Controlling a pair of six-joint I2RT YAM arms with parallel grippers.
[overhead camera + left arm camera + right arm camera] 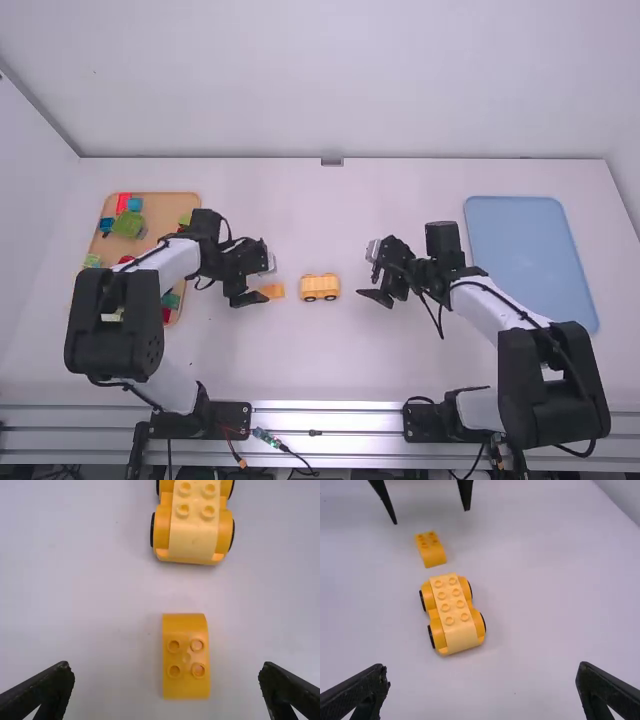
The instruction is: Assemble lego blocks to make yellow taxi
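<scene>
The yellow car base [320, 287], with wheels and a studded light-yellow top, stands mid-table between the two grippers; the left wrist view shows the same car base [194, 525], the right wrist view too [452, 614]. A small orange-yellow curved block [271, 291] lies just left of it, studs up [186, 656]. My left gripper [256, 285] is open beside that block, and in its wrist view the fingers [42, 692] stand wide apart around it without touching. On the car's right, my right gripper [377, 280] is open and holds nothing, fingers [360, 692] spread wide.
A wooden tray [165, 205] with several coloured blocks lies at the left, partly under the left arm. A blue tray [530, 260] lies at the right, beside the right arm. The wall rises behind the table's far edge.
</scene>
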